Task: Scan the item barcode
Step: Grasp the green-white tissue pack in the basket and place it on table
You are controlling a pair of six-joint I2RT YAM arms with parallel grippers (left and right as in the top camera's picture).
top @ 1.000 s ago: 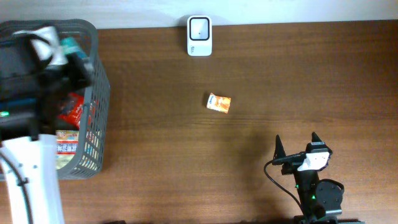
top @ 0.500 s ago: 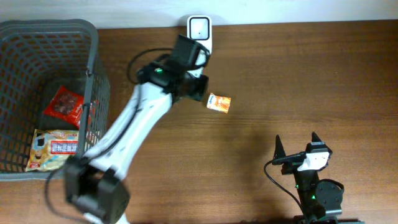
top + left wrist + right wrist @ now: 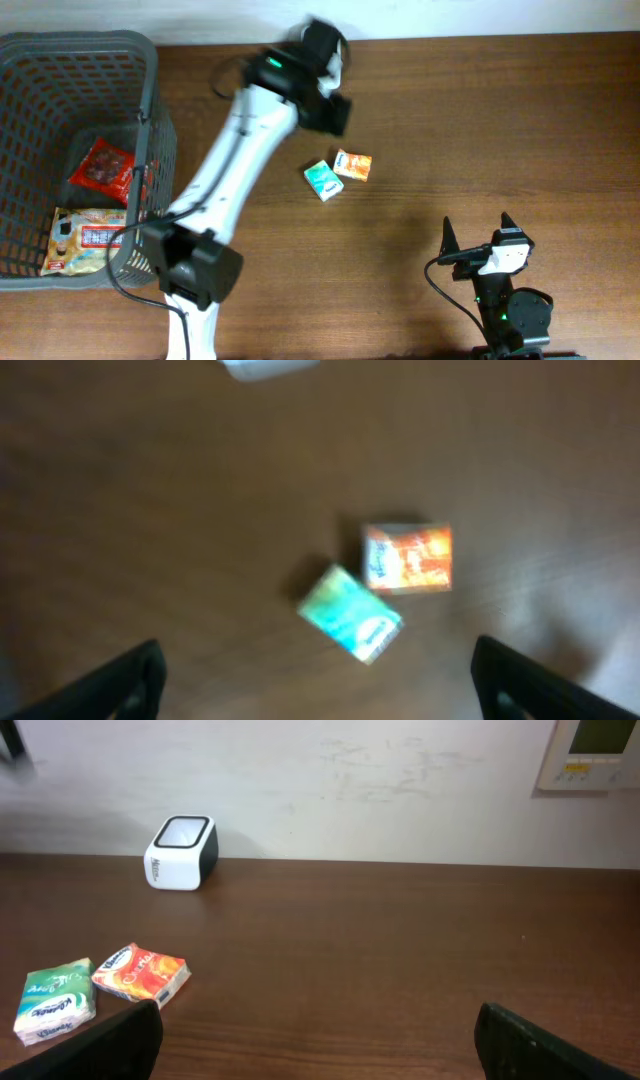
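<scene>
Packet in green [image 3: 350,612] lies apart from left claw [image 3: 316,665].

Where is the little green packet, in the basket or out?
Out. The green packet lies on the table beside the orange packet, apart from the basket.

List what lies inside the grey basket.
A red packet and a yellow packet lie on the basket floor. The mesh wall partly screens their right edges, and anything underneath the packets cannot be seen.
</scene>
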